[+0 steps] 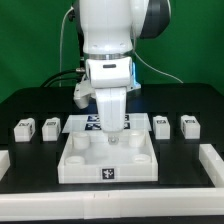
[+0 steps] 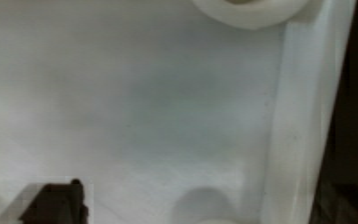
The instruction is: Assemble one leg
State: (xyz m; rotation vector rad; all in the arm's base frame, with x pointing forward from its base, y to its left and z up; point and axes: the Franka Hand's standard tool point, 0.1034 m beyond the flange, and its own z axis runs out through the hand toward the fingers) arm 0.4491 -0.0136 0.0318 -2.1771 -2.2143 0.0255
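Four small white legs stand on the black table: two at the exterior view's left [image 1: 24, 127] [image 1: 50, 126] and two at its right [image 1: 161, 124] [image 1: 189, 124]. The large white square tray-like part [image 1: 75, 165] lies in the middle. My gripper [image 1: 110, 134] reaches down into it near its back edge, apart from every leg. In the wrist view the two dark fingertips [image 2: 55, 203] stand far apart, so the gripper [image 2: 202, 205] is open and empty just above the tray's flat white floor [image 2: 140, 110]. A round corner socket [image 2: 250, 10] and a raised rim [image 2: 300, 120] show there.
The marker board [image 1: 88, 122] lies behind the tray, partly hidden by the arm. White barrier walls stand at the front left [image 1: 5, 160] and front right [image 1: 212, 160] of the table. A green wall is behind.
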